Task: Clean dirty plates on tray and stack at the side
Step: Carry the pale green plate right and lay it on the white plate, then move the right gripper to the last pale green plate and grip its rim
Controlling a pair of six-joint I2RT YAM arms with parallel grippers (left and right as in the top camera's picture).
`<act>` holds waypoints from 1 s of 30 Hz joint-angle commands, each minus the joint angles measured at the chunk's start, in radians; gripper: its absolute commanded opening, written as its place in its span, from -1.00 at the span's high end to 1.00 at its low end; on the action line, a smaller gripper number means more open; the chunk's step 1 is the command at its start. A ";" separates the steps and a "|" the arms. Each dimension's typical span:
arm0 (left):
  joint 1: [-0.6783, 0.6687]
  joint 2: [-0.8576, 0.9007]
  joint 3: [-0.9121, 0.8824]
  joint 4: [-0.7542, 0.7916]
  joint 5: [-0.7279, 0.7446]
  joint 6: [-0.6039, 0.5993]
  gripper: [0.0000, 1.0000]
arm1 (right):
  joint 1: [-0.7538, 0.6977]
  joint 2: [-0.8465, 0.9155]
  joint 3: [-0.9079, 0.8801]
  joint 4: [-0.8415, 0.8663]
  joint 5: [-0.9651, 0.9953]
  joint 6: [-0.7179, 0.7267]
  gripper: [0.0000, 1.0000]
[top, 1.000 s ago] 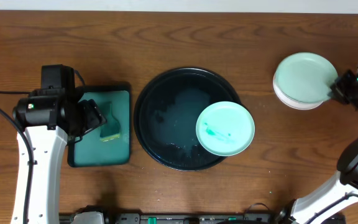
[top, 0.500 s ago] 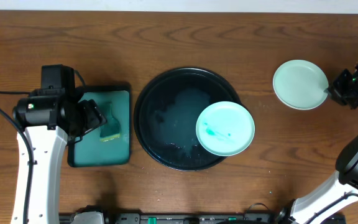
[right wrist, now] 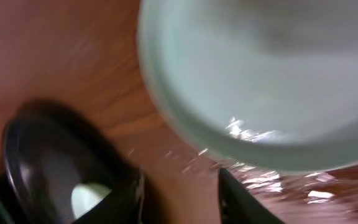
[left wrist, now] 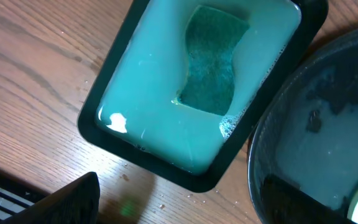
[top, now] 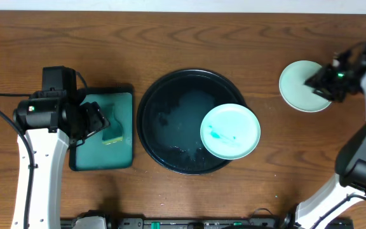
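Hovering over the mint plate (top: 297, 89) on the tabletop (top: 183, 38), my right tool (top: 312, 81) is spread and empty. My left tool (top: 99, 121) gapes above the sponge (top: 113, 130); a smeared plate (top: 230, 131) lies in the black tray (top: 164, 114).

Bare table (top: 269, 137) between black tray (top: 170, 105) and mint plate (top: 294, 86); right tool (top: 316, 83) overhangs plate's right edge.

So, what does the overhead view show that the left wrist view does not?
Only overhead: the mint plate outside the trays, the right end effector over its edge, and the teal smear on the dirty plate in the black tray. Only left wrist: foam beside the sponge. Both: the green tray, its sponge and the black tray.
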 commanded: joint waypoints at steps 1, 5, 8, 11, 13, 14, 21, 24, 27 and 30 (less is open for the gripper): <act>0.006 0.005 0.015 -0.002 0.004 0.025 -0.66 | 0.122 -0.016 -0.002 -0.060 0.100 0.045 0.42; 0.006 0.005 0.015 0.000 0.004 0.040 -0.66 | 0.219 -0.016 -0.002 -0.111 0.180 0.058 0.52; 0.006 0.005 0.015 0.000 0.004 0.040 -0.66 | 0.261 -0.026 -0.002 -0.144 0.180 0.062 0.42; 0.006 0.005 0.015 0.000 0.004 0.040 -0.66 | 0.272 -0.048 -0.002 -0.184 0.174 0.041 0.24; 0.006 0.005 0.015 0.000 0.004 0.040 -0.66 | 0.272 -0.067 -0.002 -0.216 0.145 -0.019 0.24; 0.006 0.005 0.015 0.000 0.004 0.040 -0.66 | 0.272 -0.080 -0.002 -0.240 0.129 -0.048 0.24; 0.005 0.005 0.010 0.008 0.004 0.040 -0.66 | 0.302 -0.164 -0.013 -0.385 0.106 -0.096 0.27; 0.004 0.005 0.002 0.012 0.005 0.040 -0.66 | 0.330 -0.185 -0.078 -0.391 0.135 -0.042 0.25; 0.004 0.005 -0.006 0.012 0.016 0.042 -0.66 | 0.348 -0.188 -0.197 -0.333 0.163 -0.007 0.28; 0.004 0.005 -0.013 0.018 0.026 0.048 -0.66 | 0.351 -0.188 -0.314 -0.214 0.146 -0.017 0.30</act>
